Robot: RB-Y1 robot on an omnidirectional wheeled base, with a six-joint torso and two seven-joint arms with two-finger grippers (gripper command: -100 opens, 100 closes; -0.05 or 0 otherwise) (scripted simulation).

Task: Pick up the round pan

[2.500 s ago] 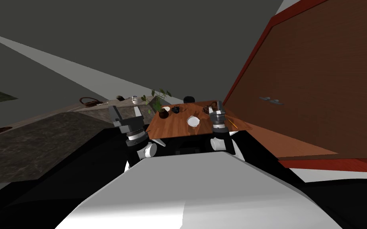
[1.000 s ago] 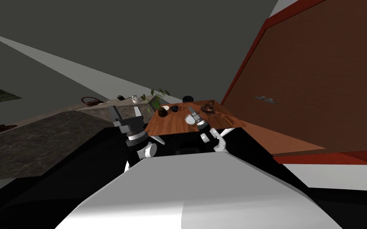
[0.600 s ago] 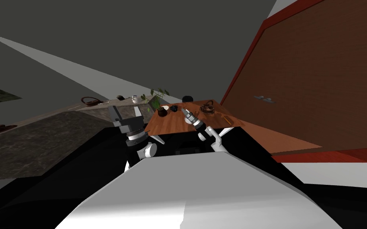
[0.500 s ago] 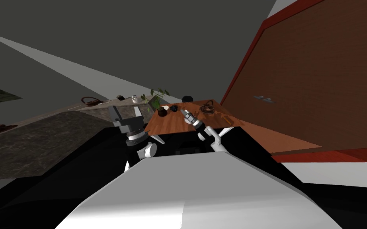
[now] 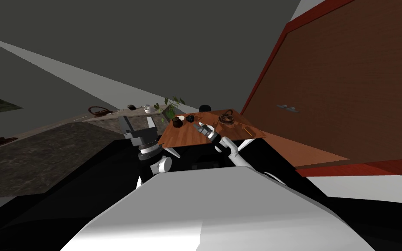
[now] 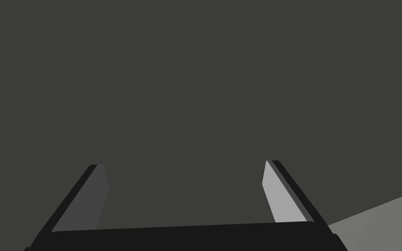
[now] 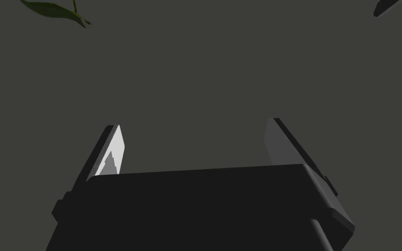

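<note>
Reaching past the right and top edges of the head view, a large brown panel with a red frame is cut off, and two small handles sit on it. At the left a dark marbled counter is cut by the edge as well. Between them stands the wooden counter, and the right arm covers a part of its near edge.

The round pan lies near the middle of this wooden counter. The right gripper lies low across it, so of the pan I see no more than a small pale patch beside the gripper's dark body. Whether the gripper touches the pan, I cannot tell. In the right wrist view the right gripper has its fingers spread wide apart before a flat dark grey surface. A green leaf is cut off at the edge there.

The left gripper is held up beside the wooden counter, on its left, well apart from the pan. Its fingers are also spread, as the left wrist view shows.

On the wooden counter a potted plant stands at the far left corner, with a small dark thing just beside it. A brown round thing sits at the far right, too small to name. A thin orange stick lies near the right edge.
</note>
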